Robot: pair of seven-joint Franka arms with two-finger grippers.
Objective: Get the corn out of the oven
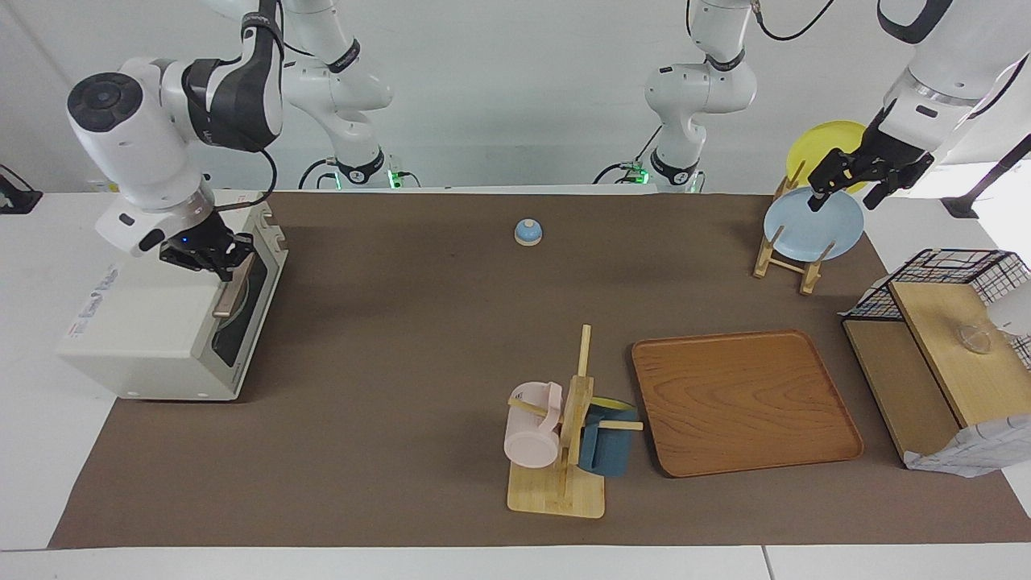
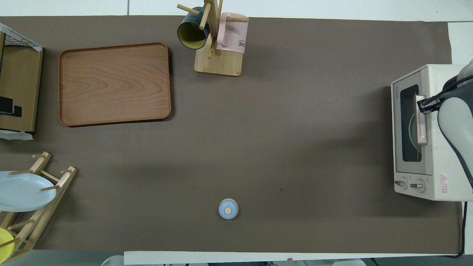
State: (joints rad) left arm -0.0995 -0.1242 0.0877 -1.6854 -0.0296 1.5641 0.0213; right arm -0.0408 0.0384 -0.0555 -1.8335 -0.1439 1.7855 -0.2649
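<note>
The cream-white oven stands at the right arm's end of the table with its dark glass door closed. The corn is hidden; only a pale curved plate rim shows through the glass. My right gripper is shut, its tips down at the front top edge of the oven by one end of the tan bar handle. In the overhead view the right gripper lies over the handle; I cannot tell whether it touches. My left gripper waits open, over the plate rack.
A wooden plate rack holds a blue plate and a yellow plate. A wooden tray, a mug tree with two mugs, a small blue bell and a black wire basket with boards also stand here.
</note>
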